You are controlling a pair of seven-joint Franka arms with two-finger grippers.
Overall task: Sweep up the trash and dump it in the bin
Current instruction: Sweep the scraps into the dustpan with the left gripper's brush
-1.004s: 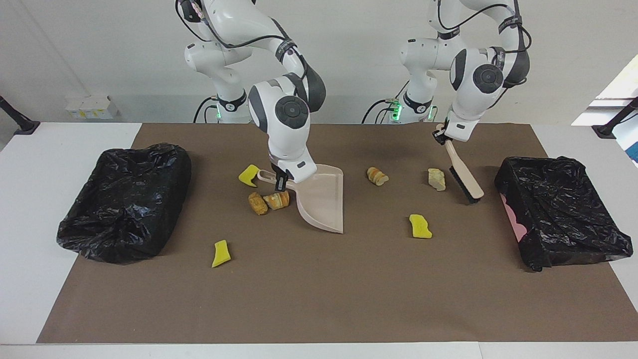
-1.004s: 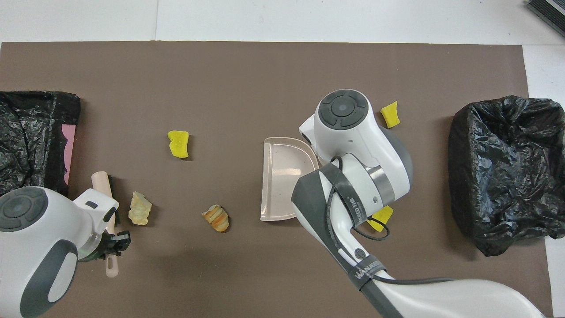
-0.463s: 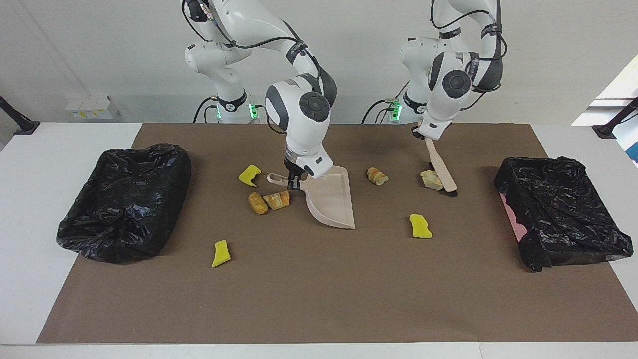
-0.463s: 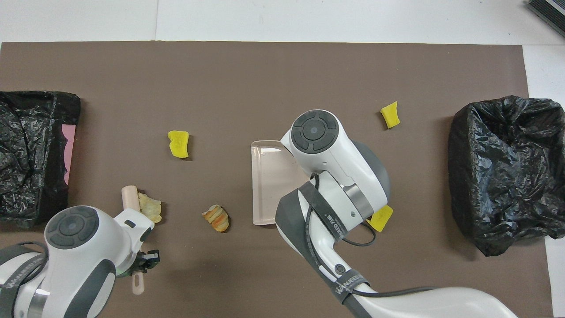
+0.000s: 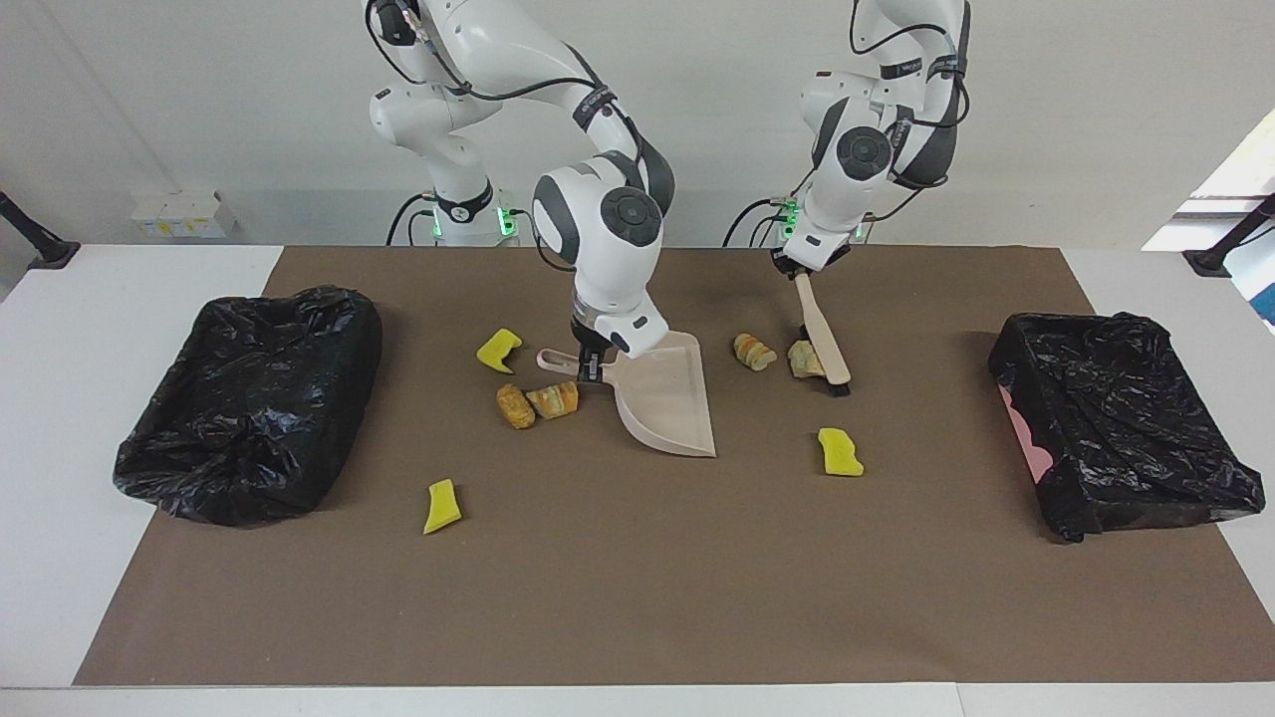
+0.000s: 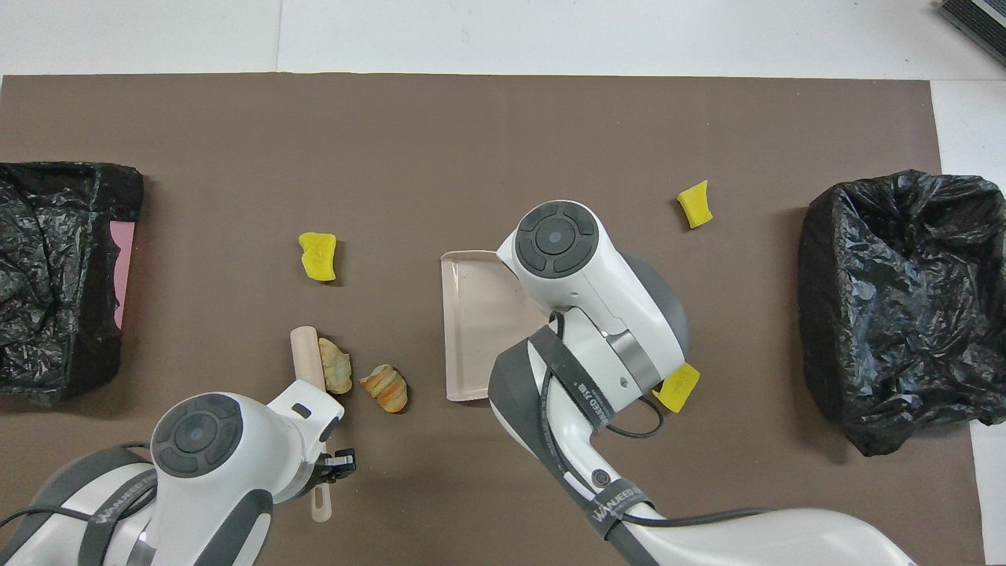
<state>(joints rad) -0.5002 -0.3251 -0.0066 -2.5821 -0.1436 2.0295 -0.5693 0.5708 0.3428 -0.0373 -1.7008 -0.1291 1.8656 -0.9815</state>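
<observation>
On the brown mat (image 5: 637, 597) covering the counter (image 5: 60, 398), left hand (image 5: 797, 271) clamps the brush (image 5: 823, 339) handle; bristles touch a pale bread lump (image 5: 803, 358), a second lump (image 5: 753, 352) just beside. Right hand (image 5: 588, 360) grips the dustpan (image 5: 662, 398) handle, pan resting on the mat. Two bread lumps (image 5: 538, 403) lie beside the handle. Yellow sponge chunks: one (image 5: 497, 350) nearer the robots, one (image 5: 441, 506) farther, one (image 5: 840, 452) near the brush. Black-bagged bins (image 5: 249, 398) (image 5: 1126, 428) stand at each end.
</observation>
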